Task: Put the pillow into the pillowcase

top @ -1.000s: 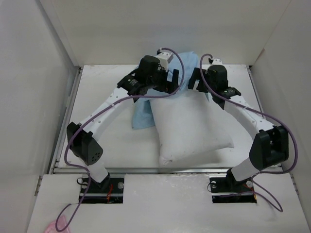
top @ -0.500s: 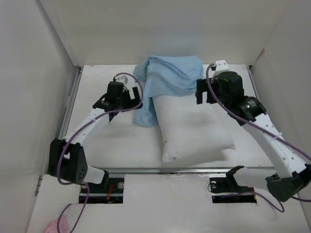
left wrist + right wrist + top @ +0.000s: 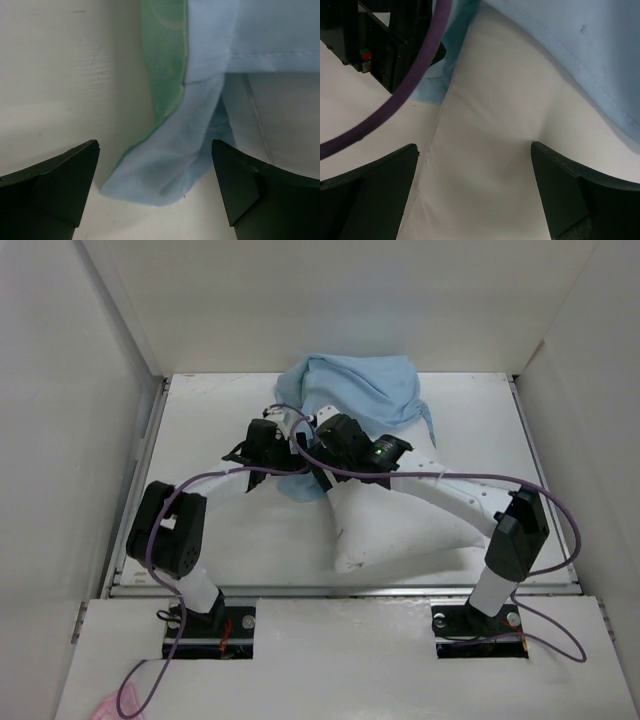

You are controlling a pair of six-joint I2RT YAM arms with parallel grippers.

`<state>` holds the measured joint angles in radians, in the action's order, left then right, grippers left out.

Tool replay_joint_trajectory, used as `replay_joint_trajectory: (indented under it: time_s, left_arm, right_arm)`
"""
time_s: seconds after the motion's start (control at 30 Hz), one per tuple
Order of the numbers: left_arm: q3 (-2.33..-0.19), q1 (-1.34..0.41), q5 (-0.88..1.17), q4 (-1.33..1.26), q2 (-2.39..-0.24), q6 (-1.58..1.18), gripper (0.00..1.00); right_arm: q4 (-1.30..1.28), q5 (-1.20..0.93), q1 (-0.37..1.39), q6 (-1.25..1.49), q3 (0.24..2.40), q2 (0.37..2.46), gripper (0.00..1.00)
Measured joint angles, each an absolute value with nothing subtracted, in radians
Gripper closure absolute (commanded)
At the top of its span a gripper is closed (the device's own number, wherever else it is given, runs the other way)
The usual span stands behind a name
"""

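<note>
**Jaws wide on both arms, pillowcase (image 3: 360, 390) only over far end of pillow (image 3: 395, 525)**

Left gripper (image 3: 155, 150) gapes empty over a loose blue pillowcase corner hanging off the pillow's far-left corner. Right gripper (image 3: 474, 147) is also spread, holding nothing, above bare pillow just beside the hem. The pillow's near part is uncovered. Step looks like getting a grip on the hem. The next move probably needs a pinch on thin cloth alone, then a pull toward the pillow's near end. Pillowcase is thin, rumpled, stitched, green inside; pillow is plump, soft, dented.
</note>
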<state>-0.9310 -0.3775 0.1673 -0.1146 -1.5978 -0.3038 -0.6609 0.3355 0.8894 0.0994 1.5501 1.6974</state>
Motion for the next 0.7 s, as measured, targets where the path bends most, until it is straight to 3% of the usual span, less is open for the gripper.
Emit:
replay_joint_trajectory:
  time_s: [0.07,0.1,0.2,0.27,0.37,0.4,0.43,0.53,0.7]
  left_arm:
    - [-0.949,-0.376,0.175,-0.143,-1.663,-0.294,0.27]
    - [-0.957,-0.373,0.181,-0.153,-1.692,-0.29,0.47]
    - [-0.983,-0.363,0.219,-0.176,-1.781,-0.275,0.73]
    - [-0.99,-0.359,0.242,-0.184,-1.81,-0.271,1.0]
    - [-0.99,-0.359,0.27,-0.189,-1.804,-0.262,1.0]
    - [-0.989,-0.361,0.281,-0.191,-1.793,-0.259,1.0]
    - [-0.988,-0.364,0.289,-0.19,-1.773,-0.258,1.0]
    - [-0.971,-0.37,0.307,-0.19,-1.679,-0.251,1.0]
    - [-0.963,-0.41,0.314,-0.184,-1.498,-0.24,1.0]
  right_arm:
    - [-0.659,0.369,0.888,0.117,1.55,1.724,0.0]
    - [-0.655,0.388,0.888,0.127,1.55,1.732,0.0]
    - [-0.63,0.46,0.891,0.155,1.552,1.753,0.0]
    - [-0.612,0.518,0.891,0.176,1.552,1.784,0.0]
    - [-0.579,0.59,0.891,0.194,1.548,1.846,0.0]
    - [-0.567,0.607,0.891,0.197,1.547,1.867,0.05]
    - [-0.557,0.622,0.89,0.203,1.547,1.887,0.32]
    - [-0.495,0.633,0.867,0.218,1.521,1.911,1.0]
    - [-0.324,0.604,0.783,0.265,1.431,1.828,1.0]
